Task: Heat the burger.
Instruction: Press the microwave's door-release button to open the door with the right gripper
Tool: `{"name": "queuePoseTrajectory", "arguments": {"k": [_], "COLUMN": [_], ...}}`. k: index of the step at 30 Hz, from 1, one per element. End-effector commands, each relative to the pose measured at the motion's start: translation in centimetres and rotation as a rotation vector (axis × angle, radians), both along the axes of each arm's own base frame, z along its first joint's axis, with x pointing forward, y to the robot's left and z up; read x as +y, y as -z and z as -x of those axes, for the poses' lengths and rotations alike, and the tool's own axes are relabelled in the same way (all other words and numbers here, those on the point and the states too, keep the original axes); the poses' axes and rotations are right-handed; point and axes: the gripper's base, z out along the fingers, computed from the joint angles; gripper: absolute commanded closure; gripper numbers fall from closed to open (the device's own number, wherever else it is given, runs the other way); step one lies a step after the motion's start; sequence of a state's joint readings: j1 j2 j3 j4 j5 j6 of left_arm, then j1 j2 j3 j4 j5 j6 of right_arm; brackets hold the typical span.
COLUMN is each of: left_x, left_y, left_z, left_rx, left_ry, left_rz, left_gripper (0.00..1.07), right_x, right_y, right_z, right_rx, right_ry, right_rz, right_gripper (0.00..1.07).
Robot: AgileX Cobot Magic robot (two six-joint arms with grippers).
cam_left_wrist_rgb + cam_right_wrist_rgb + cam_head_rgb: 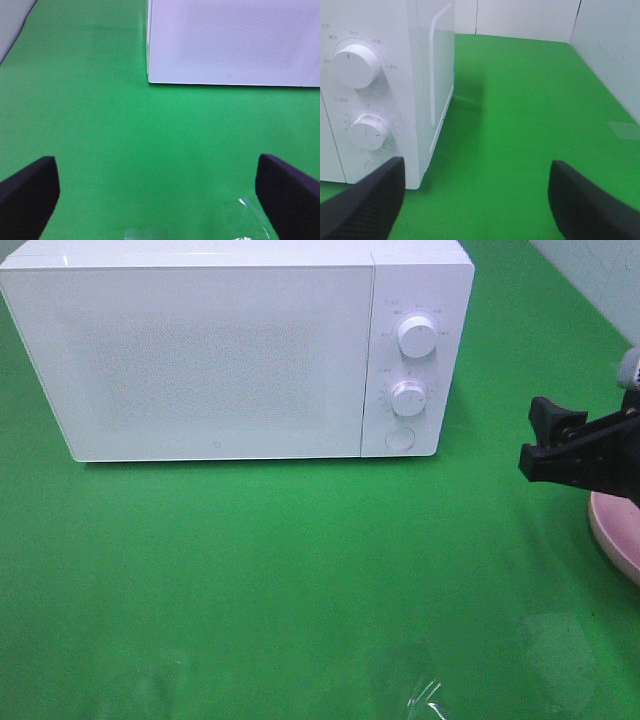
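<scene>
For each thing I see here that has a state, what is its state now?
microwave door: shut.
upper knob: setting unreadable.
lower knob: setting unreadable.
left gripper: open, empty.
right gripper: open, empty.
pink plate: on the table, mostly hidden.

I am seeing the microwave (220, 350) looking like smooth, glossy white plastic, the table cover (250, 580) looking matt green, my right gripper (476, 170) looking matt black.

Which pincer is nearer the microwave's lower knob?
Right. The right pincer hangs close to the lower knob, on its right; the left pincer faces the microwave at its left end.
</scene>
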State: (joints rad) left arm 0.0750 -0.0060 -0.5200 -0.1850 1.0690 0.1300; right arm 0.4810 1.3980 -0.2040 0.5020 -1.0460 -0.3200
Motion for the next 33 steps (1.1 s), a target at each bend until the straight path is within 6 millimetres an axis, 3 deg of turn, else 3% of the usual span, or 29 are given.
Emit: {"name": "queuePoseTrajectory", "arguments": {"k": [1,16,30,32,33], "left_x": [0.0,0.0,0.0,0.0,0.0], "left_y": [0.1,0.1,0.1,0.1,0.1], "left_z": [0.1,0.1,0.1,0.1,0.1], "left_rx": [-0.002,-0.002,-0.002,-0.002,-0.002], "left_ry": [0.001,0.001,0.001,0.001,0.001], "left_rz": [0.003,0.003,0.003,0.003,0.003], "left_gripper": [0.07,0.07,0.07,0.07,0.07], "right_x": [0.5,6.4,8.4,8.7,8.8], "right_y": [0.0,1.2,2.3,2.6,2.7], "right_z": [0.2,-0.7,-2.3,-2.5,-2.5], "right_rx": [-0.036,-0.016,0.033,0.054,0.07], "right_ry": [0.025,0.007,-0.016,-0.015,-0.007], "right_rz": [0.031,0.023,-0.021,-0.069,-0.177], "right_gripper": [0.28,0.3,0.31,0.31,0.31]}}
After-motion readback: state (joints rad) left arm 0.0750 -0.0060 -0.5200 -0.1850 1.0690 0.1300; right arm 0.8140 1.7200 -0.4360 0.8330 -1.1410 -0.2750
